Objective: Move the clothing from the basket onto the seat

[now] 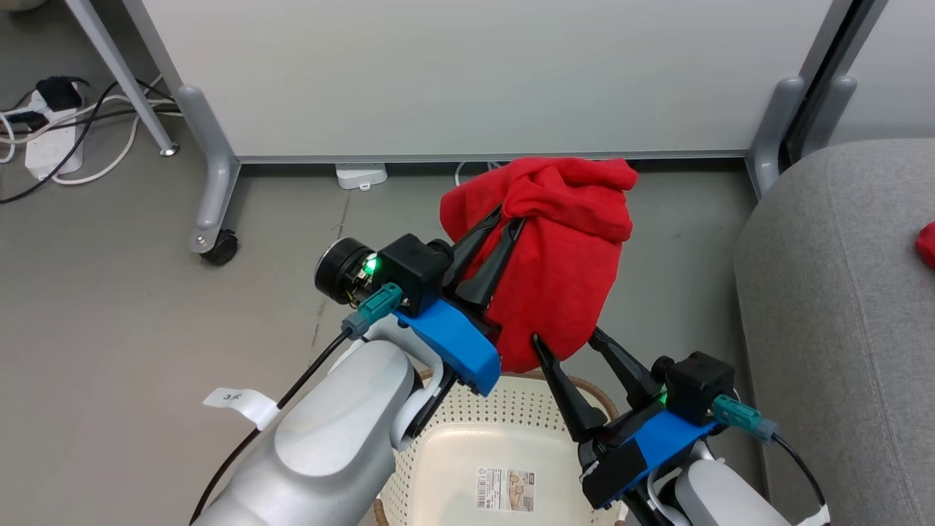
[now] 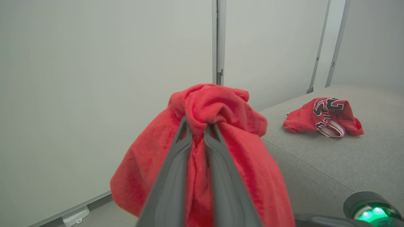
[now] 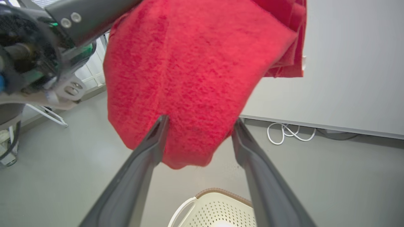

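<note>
In the centre of the head view the left gripper [image 1: 513, 218] is clamped narrowly on a bunched fold of the plain red garment [image 1: 562, 248]; the cloth hangs from that pinch in a loose sack, clear of the basket [image 1: 595, 387] at the bottom centre. In the left wrist view the left gripper [image 2: 197, 124] shows its two dark fingers nearly together with the plain red garment [image 2: 221, 104] gathered between and spilling over both sides.

The right gripper [image 1: 565, 336] sits at the lower right of centre, jaws spread wide, fingertips at the cloth's lower edge; in the right wrist view the right gripper [image 3: 200, 119] straddles the hanging bottom of the plain red garment [image 3: 195, 63]; whether the tips press the fabric cannot be told.

The basket [image 3: 221, 190] shows its brown rim and perforated wall at the bottom of that view; a printed label [image 1: 505, 489] lies on its bare inside bottom.

The seat [image 1: 840, 292] fills the right edge of the head view; a lettered red garment [image 2: 325, 116] lies crumpled on the seat [image 2: 331, 157] at the right of the left wrist view; a sliver of it shows at the far right [image 1: 928, 245].

Across the top stands a pale partition panel [image 1: 467, 73] on a caster [image 1: 219, 248]; a power strip [image 1: 51, 146] lies on the grey floor [image 1: 146, 329] at the upper left; a white cable [image 3: 290, 132] coils by the panel's base.
</note>
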You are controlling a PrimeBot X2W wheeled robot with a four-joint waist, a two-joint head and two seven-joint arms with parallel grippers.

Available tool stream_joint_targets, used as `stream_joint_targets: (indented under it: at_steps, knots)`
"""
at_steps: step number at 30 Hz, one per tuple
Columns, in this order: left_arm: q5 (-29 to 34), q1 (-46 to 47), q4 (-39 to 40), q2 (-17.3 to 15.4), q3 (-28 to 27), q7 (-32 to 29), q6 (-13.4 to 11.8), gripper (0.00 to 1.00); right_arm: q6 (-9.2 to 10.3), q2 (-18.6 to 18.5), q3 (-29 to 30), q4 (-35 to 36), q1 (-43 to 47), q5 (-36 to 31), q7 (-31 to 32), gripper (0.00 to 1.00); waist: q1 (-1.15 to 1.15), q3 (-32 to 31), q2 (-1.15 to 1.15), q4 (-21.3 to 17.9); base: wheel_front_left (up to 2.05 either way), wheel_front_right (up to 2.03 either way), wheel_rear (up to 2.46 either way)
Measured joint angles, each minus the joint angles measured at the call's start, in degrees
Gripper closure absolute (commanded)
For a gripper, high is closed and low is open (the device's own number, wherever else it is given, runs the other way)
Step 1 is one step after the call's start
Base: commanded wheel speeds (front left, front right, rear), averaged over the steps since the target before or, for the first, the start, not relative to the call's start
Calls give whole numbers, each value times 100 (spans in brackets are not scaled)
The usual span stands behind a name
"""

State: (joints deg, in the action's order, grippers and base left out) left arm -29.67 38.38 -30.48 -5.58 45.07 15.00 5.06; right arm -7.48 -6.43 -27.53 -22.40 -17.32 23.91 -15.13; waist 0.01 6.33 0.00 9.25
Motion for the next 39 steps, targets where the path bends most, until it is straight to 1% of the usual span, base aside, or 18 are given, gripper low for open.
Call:
stream_joint_targets:
  at_steps: [4,9,10,11,18,39]
  knots:
    - [42,57,35,49,22,1,11,100,0,-83,-209,-34,-259,339,0,0,0,72,0,72,0,0,0]
    - [54,57,32,87,24,1,41,100,0,-124,-258,121,-396,550,0,0,0,111,0,97,0,0,0]
    - [64,57,31,91,18,1,54,100,0,-142,-277,134,-396,546,0,79,0,112,0,95,0,0,0]
    - [71,57,22,94,12,1,54,100,0,-157,-294,142,-396,539,0,100,0,108,0,90,0,0,0]
    - [103,55,-25,118,-40,1,80,100,0,-186,-359,292,-354,545,0,100,0,83,0,50,0,0,0]
    - [219,-3,-120,155,-158,1,147,100,0,-199,-361,374,-325,482,0,100,-1,-57,0,26,0,0,0]
